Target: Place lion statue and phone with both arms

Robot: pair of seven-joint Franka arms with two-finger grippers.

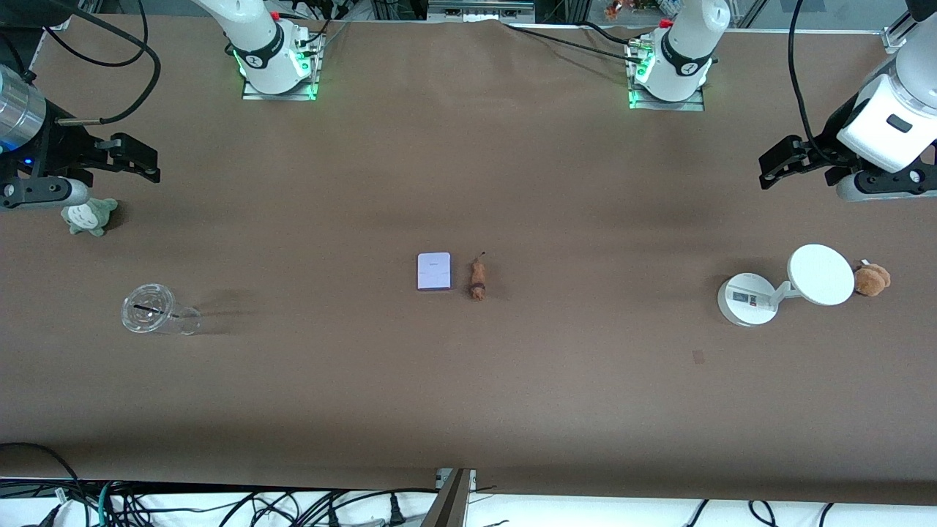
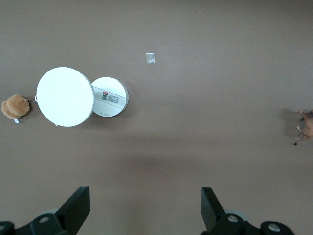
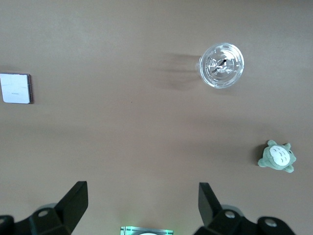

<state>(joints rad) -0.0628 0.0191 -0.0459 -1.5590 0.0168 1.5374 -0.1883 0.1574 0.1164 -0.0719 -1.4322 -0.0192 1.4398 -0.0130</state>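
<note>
The phone [image 1: 433, 271], a flat pale lavender rectangle, lies at the table's middle. The small orange-brown lion statue [image 1: 478, 279] stands upright right beside it, toward the left arm's end. My left gripper [image 1: 774, 162] hangs open and empty over bare table at the left arm's end. In the left wrist view that left gripper [image 2: 145, 205] has its fingers wide apart, and the lion statue [image 2: 306, 126] shows at the frame's edge. My right gripper [image 1: 148, 165] hangs open and empty at the right arm's end. The right wrist view shows this right gripper [image 3: 143, 203] spread wide and the phone [image 3: 15, 88].
A white stand with a round base and a round disc on an arm is at the left arm's end with a fluffy brown plush [image 1: 872, 279] touching it. At the right arm's end sit a grey-green plush [image 1: 89, 217] and, nearer the camera, a clear plastic cup [image 1: 157, 311] standing upright.
</note>
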